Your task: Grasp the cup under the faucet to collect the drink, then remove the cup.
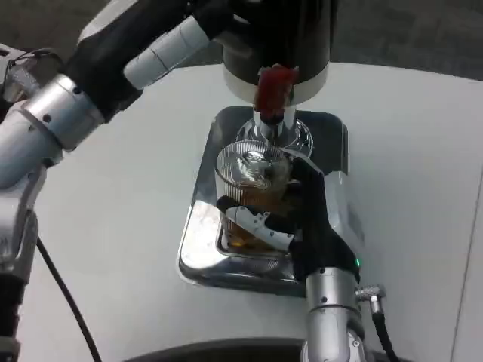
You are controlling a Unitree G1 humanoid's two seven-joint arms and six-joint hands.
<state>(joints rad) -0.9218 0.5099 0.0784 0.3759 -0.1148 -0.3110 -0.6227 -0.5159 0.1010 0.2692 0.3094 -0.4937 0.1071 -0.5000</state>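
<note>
The cup [253,192] is a ribbed clear glass with amber drink in its lower part, so I judge it heavy for its size, slippery and breakable; mid-body, below the rim, looks the safest hold. The right hand [298,219] wraps it there, fingers closed round its wall. It is held directly below the faucet [270,124], above the shiny metal drip tray [200,256]. Above the faucet sits a red lever [275,87]; the left hand's state cannot be told.

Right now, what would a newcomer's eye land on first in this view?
The red tap handle on the dark drink dispenser at top centre. Just below it, the right robot hand grips a ribbed glass cup with amber drink, over the shiny metal drip tray.
</note>
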